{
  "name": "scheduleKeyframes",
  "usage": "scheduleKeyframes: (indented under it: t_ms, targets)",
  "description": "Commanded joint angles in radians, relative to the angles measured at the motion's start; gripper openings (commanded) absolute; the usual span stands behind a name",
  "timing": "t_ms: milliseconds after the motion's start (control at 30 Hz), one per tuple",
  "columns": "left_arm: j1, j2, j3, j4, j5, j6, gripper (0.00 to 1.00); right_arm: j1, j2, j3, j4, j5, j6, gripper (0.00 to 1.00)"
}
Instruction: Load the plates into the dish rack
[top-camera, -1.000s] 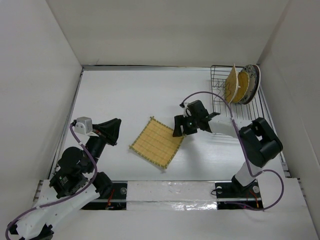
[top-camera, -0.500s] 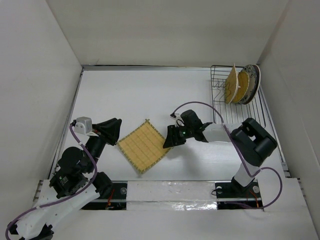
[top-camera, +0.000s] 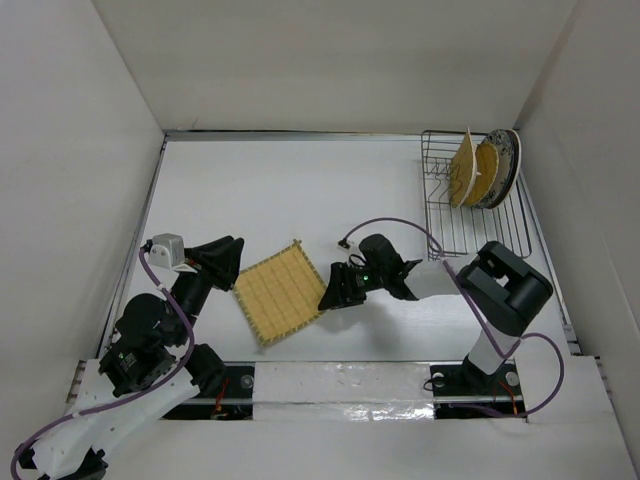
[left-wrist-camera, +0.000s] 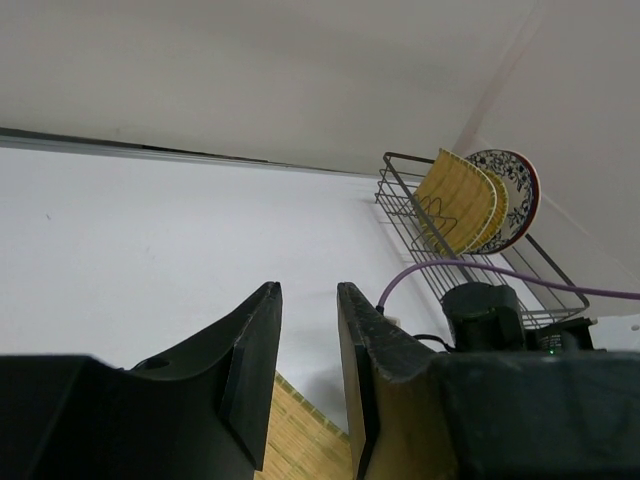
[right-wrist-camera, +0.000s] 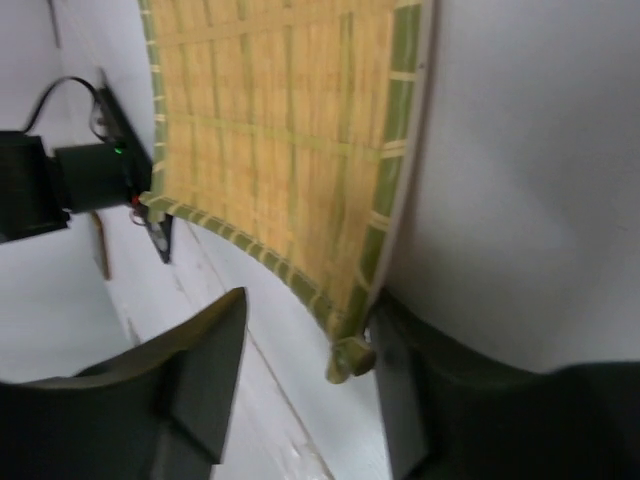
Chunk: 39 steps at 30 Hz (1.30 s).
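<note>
- At far right on the tabletop (top-camera: 300, 190), the dish rack (top-camera: 480, 228) is holding plates (top-camera: 507, 160) and woven discs (top-camera: 464, 170) upright; that share looks done.
- The square mat (top-camera: 280, 293) is lying flat between the arms, not yet loaded.
- The right gripper (top-camera: 335, 290) is straddling its corner, unclenched; the left gripper (top-camera: 230, 264) is hovering nearby, parted and empty.
- White walls (top-camera: 330, 60) are enclosing the white surface.

A white tabletop (top-camera: 300, 190) fills the middle of the top view. A white back wall (top-camera: 330, 60) rises across the top of the frame, a side wall (top-camera: 60, 180) at left, another wall (top-camera: 600, 150) at right. A glossy white strip (top-camera: 340, 381) crosses the bottom.
</note>
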Motion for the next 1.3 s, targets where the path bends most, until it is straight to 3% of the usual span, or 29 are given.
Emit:
scheduleKeyframes:
  t_ms: [0, 200, 300, 433, 633, 800, 833, 1267]
  targets:
    - [0.004, -0.001, 0.007, 0.041, 0.003, 0.005, 0.26, 0.040, 0.063, -0.041, -0.008, 0.079, 0.041, 0.63]
    - [0.004, -0.001, 0.004, 0.042, 0.003, 0.005, 0.27, 0.049, 0.095, -0.045, 0.092, 0.128, 0.127, 0.62]
    - [0.004, 0.001, 0.004, 0.042, 0.006, 0.007, 0.27, 0.049, 0.128, -0.042, 0.124, 0.125, 0.167, 0.54]
    - [0.004, -0.002, 0.004, 0.044, 0.008, 0.005, 0.27, 0.058, 0.167, -0.053, 0.149, 0.101, 0.195, 0.37]
    - [0.004, -0.007, 0.004, 0.044, 0.005, 0.007, 0.28, 0.058, 0.179, -0.058, 0.157, 0.105, 0.216, 0.31]
    - [0.004, -0.010, 0.002, 0.041, -0.003, 0.007, 0.28, 0.058, 0.214, -0.048, 0.207, 0.114, 0.261, 0.11]
    - [0.004, -0.012, 0.002, 0.041, -0.006, 0.005, 0.28, 0.058, 0.214, -0.053, 0.225, 0.119, 0.271, 0.01]
    - [0.004, -0.001, 0.005, 0.044, -0.006, 0.007, 0.28, 0.077, -0.094, 0.008, 0.235, 0.286, 0.268, 0.00]
